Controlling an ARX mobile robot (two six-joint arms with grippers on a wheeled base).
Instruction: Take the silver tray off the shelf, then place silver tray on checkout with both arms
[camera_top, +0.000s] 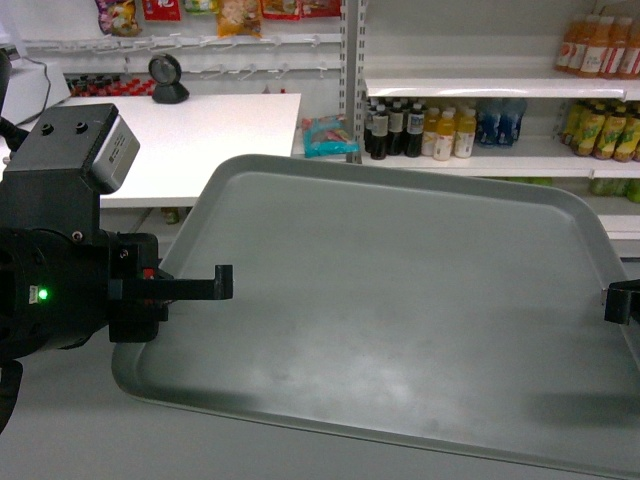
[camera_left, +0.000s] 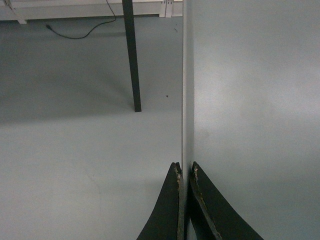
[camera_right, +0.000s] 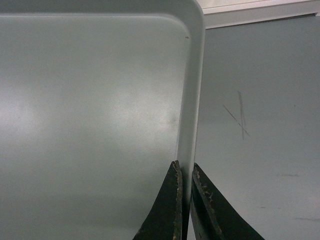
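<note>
One silver tray (camera_top: 400, 300) hangs in the air above the grey floor (camera_left: 75, 150), carried by two tools. The left tool (camera_left: 184, 172) pinches its left rim and the right tool (camera_right: 185, 172) pinches its right rim. One white tabletop (camera_top: 200, 140) with one black scanner (camera_top: 168, 78) stands behind, well apart.

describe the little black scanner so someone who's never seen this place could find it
Start at the white checkout counter in the upper left of the head view, behind the silver tray. At its far edge stands the scanner: a round black head on a short stand. It is the only item standing on that counter; the bottles sit on shelves to the right.
</note>
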